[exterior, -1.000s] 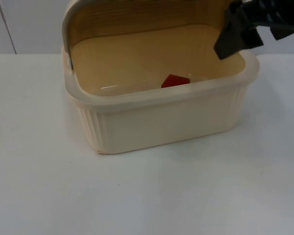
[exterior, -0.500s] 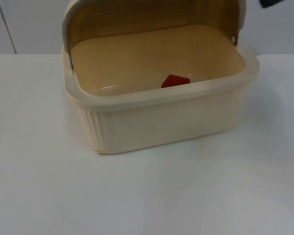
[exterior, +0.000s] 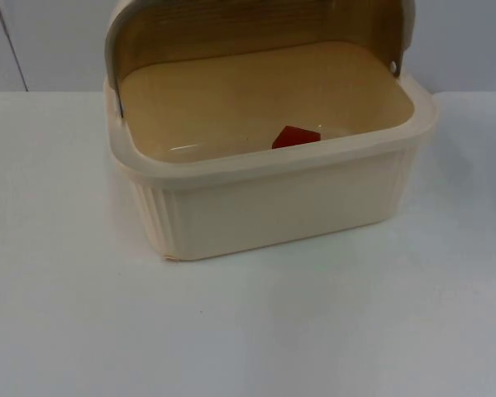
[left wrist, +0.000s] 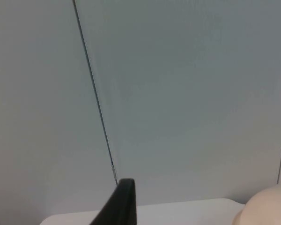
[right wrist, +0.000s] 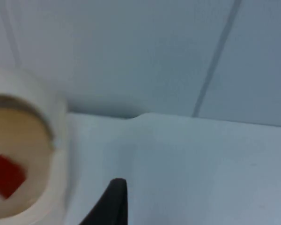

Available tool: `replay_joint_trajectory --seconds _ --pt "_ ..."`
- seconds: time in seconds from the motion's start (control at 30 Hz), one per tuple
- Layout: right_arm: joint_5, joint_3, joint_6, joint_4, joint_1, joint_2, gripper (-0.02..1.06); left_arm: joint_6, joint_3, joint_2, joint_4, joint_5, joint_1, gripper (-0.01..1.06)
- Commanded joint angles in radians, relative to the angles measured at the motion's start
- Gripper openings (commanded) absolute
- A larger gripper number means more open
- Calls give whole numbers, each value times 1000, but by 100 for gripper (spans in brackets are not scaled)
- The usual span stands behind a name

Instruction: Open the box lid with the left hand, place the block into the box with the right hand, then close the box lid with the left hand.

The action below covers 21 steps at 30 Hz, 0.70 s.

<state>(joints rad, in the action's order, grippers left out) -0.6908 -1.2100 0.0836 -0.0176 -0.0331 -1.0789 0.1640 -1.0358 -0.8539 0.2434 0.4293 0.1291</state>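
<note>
On the white table, cream box, lid raised, red block inside; fingers' spread impossible to tell.

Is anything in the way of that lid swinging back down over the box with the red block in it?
Nothing visible. The lid stands raised behind the box; the red block lies low on the floor, below the rim.

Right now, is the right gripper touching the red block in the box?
Apart. In the right wrist view the right gripper is over bare table, outside the box rim, with the red block lying inside.
</note>
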Motion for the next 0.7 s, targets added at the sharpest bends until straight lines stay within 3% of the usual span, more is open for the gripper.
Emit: replay_joint_trajectory --seconds 0.0,0.17,0.67 --pt "1 -5 7 -8 62 37 105 6 3 6 3 -15 1 102" --pt "6 -5 4 -8 120 60 105 6 3 6 3 -17 1 102" --pt "6 -3 -14 3 120 60 105 6 3 4 3 -19 1 102"
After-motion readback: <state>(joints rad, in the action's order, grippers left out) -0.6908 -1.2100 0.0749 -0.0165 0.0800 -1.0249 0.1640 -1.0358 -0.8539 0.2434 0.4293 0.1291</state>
